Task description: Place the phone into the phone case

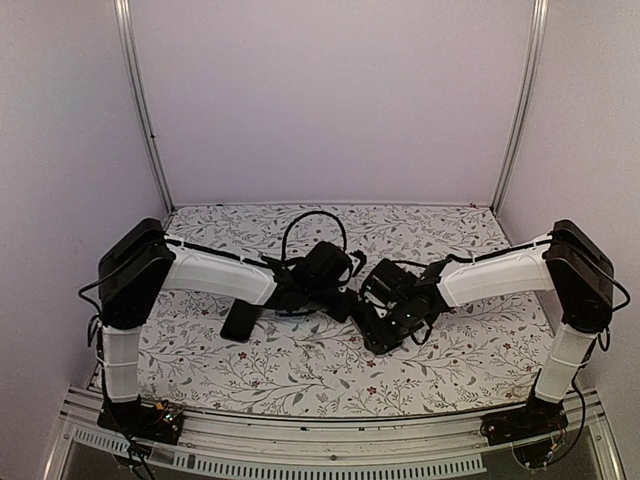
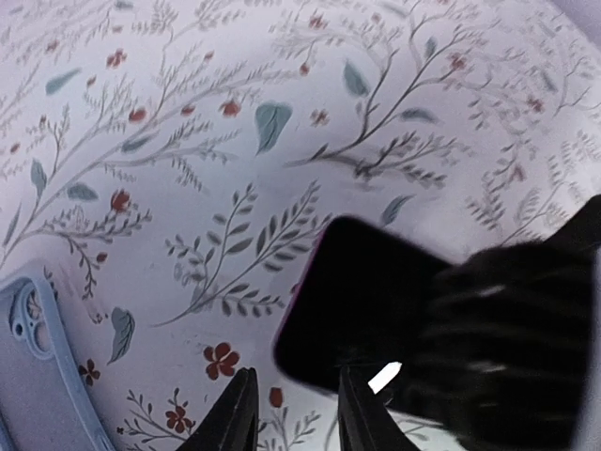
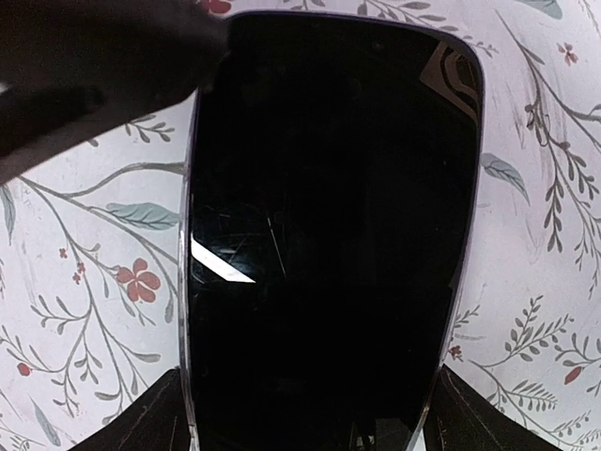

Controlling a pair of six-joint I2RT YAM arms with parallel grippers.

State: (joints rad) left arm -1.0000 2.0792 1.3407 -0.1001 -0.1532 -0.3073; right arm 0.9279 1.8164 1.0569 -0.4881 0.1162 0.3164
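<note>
Right fingers (image 3: 155, 427) grip the phone (image 3: 329, 235) across its width, likely for carrying to the case (image 2: 33, 385); left fingers (image 2: 235, 418) narrow, empty.

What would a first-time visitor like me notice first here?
The left arm and right arm meet nose to nose over the middle of a flowery tablecloth. The right tool grips a glossy black phone by its edges. A pale blue phone case lies on the cloth beside the empty left tool.
</note>
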